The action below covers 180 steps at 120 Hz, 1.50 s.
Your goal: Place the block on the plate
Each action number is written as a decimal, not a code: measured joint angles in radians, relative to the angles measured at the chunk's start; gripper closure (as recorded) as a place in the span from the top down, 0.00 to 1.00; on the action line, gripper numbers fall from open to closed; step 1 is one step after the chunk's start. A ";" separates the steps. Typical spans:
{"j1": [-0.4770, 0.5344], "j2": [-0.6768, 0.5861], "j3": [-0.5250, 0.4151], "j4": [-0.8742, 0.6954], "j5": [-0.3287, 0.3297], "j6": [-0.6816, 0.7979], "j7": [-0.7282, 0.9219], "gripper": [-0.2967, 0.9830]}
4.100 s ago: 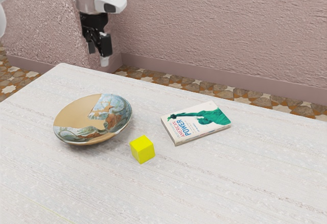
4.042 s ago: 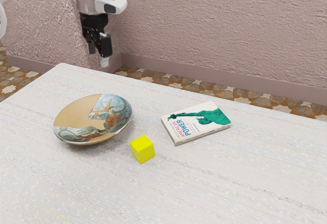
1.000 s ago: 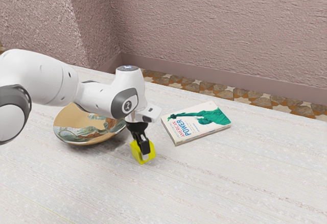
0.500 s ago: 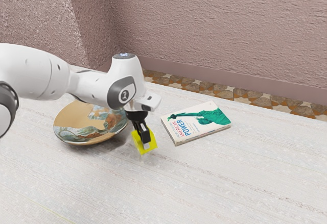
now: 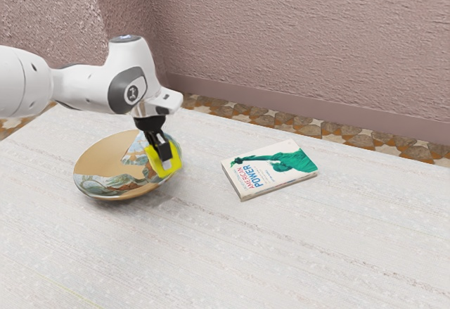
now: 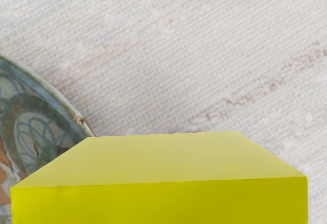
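A: Quick update pls. How far's it got?

B: Approx. halfway, I'd say. The small bright-yellow cube-shaped block is up in the air, held by the black two-finger pincer on the glossy white jointed arm.

A: Def. gripped?

B: Yep, pincer's clamped on it, a finger on either side. Block's hanging a bit tilted, FYI.

A: And the plate?

B: Round, shallow, glazed plate, tan w/ blue-and-rust patterning, sitting on the pale, streaky-grained bench. From here the block's by its edge, on the side facing the white-and-green paperback book. Can't tell if it's fully over the plate or partly outside. Wrist view has the plate's edge right by the block too.

A: So pick's done, place isn't?

B: Exactly. Left to do: carry it a bit further in toward the plate's middle, lower it, let go, back off.

A: Any probs?

B: Poss. one: released now, it might clip the edge and tumble onto the bench. Sloping sides might make it slide a little, too. Book's well apart from all that, so no worries there, IMO.
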 joint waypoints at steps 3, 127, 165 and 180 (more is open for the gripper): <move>-0.001 -0.001 0.014 0.000 0.000 -0.006 0.004 0.54; 0.009 0.079 0.252 0.002 -0.093 -0.043 0.238 0.67; -0.027 0.057 0.239 0.028 -0.090 -0.054 0.270 0.75; -0.034 0.040 0.178 0.060 -0.080 -0.084 0.268 0.76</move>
